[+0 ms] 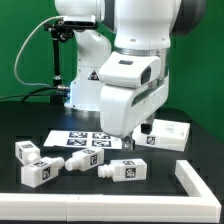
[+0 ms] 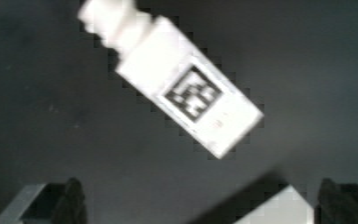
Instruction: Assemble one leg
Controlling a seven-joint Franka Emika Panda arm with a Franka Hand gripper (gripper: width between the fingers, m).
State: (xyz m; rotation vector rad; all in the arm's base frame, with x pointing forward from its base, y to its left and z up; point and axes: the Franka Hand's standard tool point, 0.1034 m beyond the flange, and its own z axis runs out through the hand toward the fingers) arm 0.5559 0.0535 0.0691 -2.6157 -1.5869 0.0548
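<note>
Toward the tabletop's near corner on the exterior view's left lie two legs. The first leg (image 1: 27, 152) sits farther in, and the second leg (image 1: 40, 172) lies closer to the near edge. Just to their right the marker board (image 1: 58, 140) lies flat mid-table, with a third leg (image 1: 78, 163) just in front of it on its side.

Next comes your gripper (image 1: 137, 137), hanging low over the table at the board's right end, under the arm's bulky white hand. A fourth leg (image 1: 125, 170) lies on its side just nearer the near edge than the gripper. They do not touch.

In the wrist view the gripper (image 2: 197, 200) is spread wide. Its dark fingers (image 2: 51, 200) stand far apart with black tabletop and part of a white object between them. One leg (image 2: 176, 80) lies flat beyond the tips, diagonal, tag up, with its stub end pointing away from the fingers.

Farther right the panel (image 1: 168, 133) rests toward the far right edge. A white rail (image 1: 198, 180) marks the near right corner.
</note>
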